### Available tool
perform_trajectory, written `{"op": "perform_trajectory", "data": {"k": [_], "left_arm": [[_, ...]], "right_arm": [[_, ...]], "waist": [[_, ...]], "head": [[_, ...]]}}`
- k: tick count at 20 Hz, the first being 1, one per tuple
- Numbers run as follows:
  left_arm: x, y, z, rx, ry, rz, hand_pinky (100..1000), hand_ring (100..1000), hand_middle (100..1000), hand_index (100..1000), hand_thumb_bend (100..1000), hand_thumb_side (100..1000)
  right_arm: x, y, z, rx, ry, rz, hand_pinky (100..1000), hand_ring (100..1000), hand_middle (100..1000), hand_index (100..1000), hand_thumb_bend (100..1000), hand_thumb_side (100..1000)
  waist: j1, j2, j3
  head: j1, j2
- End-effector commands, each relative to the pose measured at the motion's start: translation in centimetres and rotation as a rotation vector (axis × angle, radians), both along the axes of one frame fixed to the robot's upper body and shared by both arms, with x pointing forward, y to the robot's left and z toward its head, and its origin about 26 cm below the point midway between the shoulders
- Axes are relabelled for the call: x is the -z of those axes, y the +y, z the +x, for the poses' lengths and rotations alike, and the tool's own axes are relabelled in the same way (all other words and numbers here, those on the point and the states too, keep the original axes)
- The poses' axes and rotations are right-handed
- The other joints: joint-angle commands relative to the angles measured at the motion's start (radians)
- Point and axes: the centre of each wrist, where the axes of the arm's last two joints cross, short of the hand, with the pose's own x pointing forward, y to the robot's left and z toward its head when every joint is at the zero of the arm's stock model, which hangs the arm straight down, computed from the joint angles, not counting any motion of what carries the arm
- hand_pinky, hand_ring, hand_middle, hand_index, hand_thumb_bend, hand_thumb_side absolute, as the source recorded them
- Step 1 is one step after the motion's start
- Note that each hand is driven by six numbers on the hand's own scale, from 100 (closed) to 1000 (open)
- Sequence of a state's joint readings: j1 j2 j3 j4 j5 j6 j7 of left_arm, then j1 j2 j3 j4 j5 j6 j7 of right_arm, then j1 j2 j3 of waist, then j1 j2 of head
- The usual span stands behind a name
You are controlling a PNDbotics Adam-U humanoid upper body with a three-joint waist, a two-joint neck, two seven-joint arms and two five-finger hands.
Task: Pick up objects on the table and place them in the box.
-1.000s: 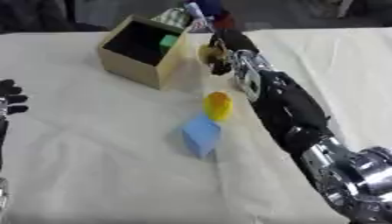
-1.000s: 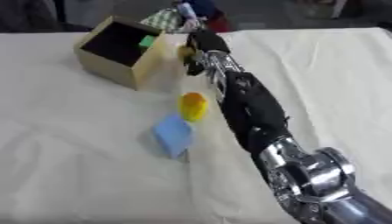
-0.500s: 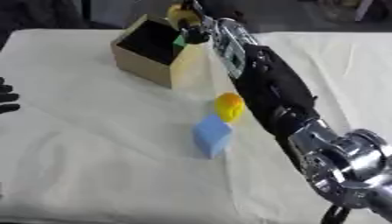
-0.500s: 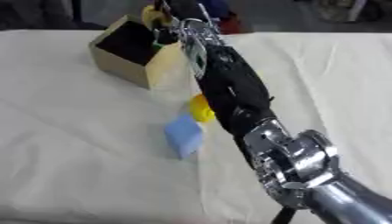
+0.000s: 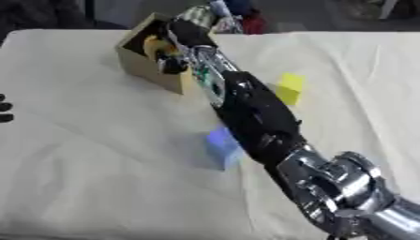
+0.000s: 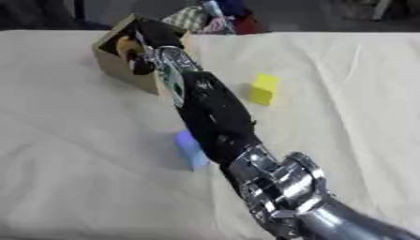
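Note:
My right arm reaches across the table to the open cardboard box (image 5: 135, 58) at the far left. The right hand (image 5: 176, 44) is over the box's opening, its fingers curled round a yellow-orange thing (image 5: 154, 47) inside the rim. A blue block (image 5: 220, 145) lies on the cloth, half hidden under the forearm. To the arm's right stands a yellow block (image 5: 288, 87). My left hand (image 5: 5, 110) shows only as dark, relaxed fingers at the left edge.
A white cloth (image 5: 90, 154) covers the table, with wrinkles at the right. Colourful items (image 6: 205, 14) lie beyond the box at the table's far edge. The forearm (image 5: 254, 117) runs diagonally over the middle.
The right hand went from beside the box to over its opening, carrying the yellow-orange thing. The arm swung left, leaving the yellow block on its right. The camera shifted too.

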State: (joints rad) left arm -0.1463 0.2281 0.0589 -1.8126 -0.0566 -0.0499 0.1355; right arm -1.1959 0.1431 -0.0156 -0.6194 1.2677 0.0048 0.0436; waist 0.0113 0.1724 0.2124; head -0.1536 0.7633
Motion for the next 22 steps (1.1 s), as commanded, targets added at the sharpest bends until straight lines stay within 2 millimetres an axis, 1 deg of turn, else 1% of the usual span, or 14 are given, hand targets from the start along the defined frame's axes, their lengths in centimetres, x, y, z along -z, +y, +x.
{"op": "perform_trajectory", "data": {"k": [1,2,3,4,7,9,10,12,15,16,19,22], "left_arm": [[-1.0,-0.1,0.1,0.013,-0.033,0.010,653,661,627,754,100,741],[-0.9,-0.1,0.0,0.013,-0.032,0.010,653,661,626,754,100,741],[-0.9,-0.1,0.0,0.013,-0.031,0.010,653,661,626,754,100,742],[-0.9,0.0,0.0,0.012,-0.029,0.009,653,661,626,754,100,742],[-0.7,0.1,-0.1,0.007,-0.024,0.009,652,661,626,754,100,742],[-0.6,0.2,-0.2,0.002,-0.020,0.009,652,661,625,754,100,742],[-0.5,0.3,-0.2,-0.001,-0.017,0.009,652,660,625,754,100,743],[-0.3,0.5,-0.3,-0.010,-0.010,0.011,652,660,625,754,100,744],[0.1,0.9,-0.6,-0.029,0.001,0.014,652,660,624,753,100,746],[0.2,1.0,-0.7,-0.036,0.005,0.015,652,660,624,753,100,746],[0.5,1.5,-1.0,-0.061,0.017,0.020,652,660,623,753,100,747],[0.8,1.9,-1.2,-0.083,0.023,0.023,652,659,623,753,100,748]], "right_arm": [[-1.8,1.3,-0.5,-0.047,-0.059,-0.103,841,914,941,1000,100,335],[-2.0,1.5,-0.6,-0.050,-0.077,-0.136,847,923,961,1000,100,369],[-2.3,1.6,-0.7,-0.050,-0.094,-0.165,850,928,969,1000,100,369],[-2.5,1.6,-0.7,-0.048,-0.107,-0.187,853,933,983,1000,100,366],[-3.3,1.3,-0.6,-0.041,-0.133,-0.208,854,936,995,1000,100,319],[-4.1,0.8,-0.4,-0.043,-0.144,-0.189,850,932,990,1000,100,217],[-4.5,0.6,-0.3,-0.047,-0.147,-0.176,849,930,989,1000,100,107],[-5.6,-0.3,0.0,-0.059,-0.154,-0.154,846,928,972,1000,100,100],[-7.3,-2.2,0.5,-0.102,-0.138,-0.128,836,905,908,1000,100,111],[-7.9,-3.0,0.6,-0.122,-0.128,-0.124,836,904,903,1000,100,117],[-9.0,-5.8,0.9,-0.182,-0.077,-0.118,842,912,918,1000,100,136],[-9.5,-8.7,0.7,-0.239,0.004,-0.144,857,930,955,1000,100,145]], "waist": [[-0.009,-0.003,0.002],[-0.010,-0.004,0.001],[-0.010,-0.005,0.000],[-0.010,-0.006,-0.003],[-0.009,-0.010,-0.014],[-0.008,-0.014,-0.027],[-0.008,-0.015,-0.033],[-0.008,-0.021,-0.054],[-0.011,-0.030,-0.094],[-0.012,-0.033,-0.110],[-0.013,-0.042,-0.158],[-0.013,-0.046,-0.198]], "head": [[-0.007,-0.006],[-0.008,-0.005],[-0.009,-0.004],[-0.007,-0.003],[-0.004,-0.002],[-0.003,0.001],[-0.002,0.002],[0.005,0.006],[0.016,0.007],[0.021,0.007],[0.043,0.007],[0.062,0.007]]}}
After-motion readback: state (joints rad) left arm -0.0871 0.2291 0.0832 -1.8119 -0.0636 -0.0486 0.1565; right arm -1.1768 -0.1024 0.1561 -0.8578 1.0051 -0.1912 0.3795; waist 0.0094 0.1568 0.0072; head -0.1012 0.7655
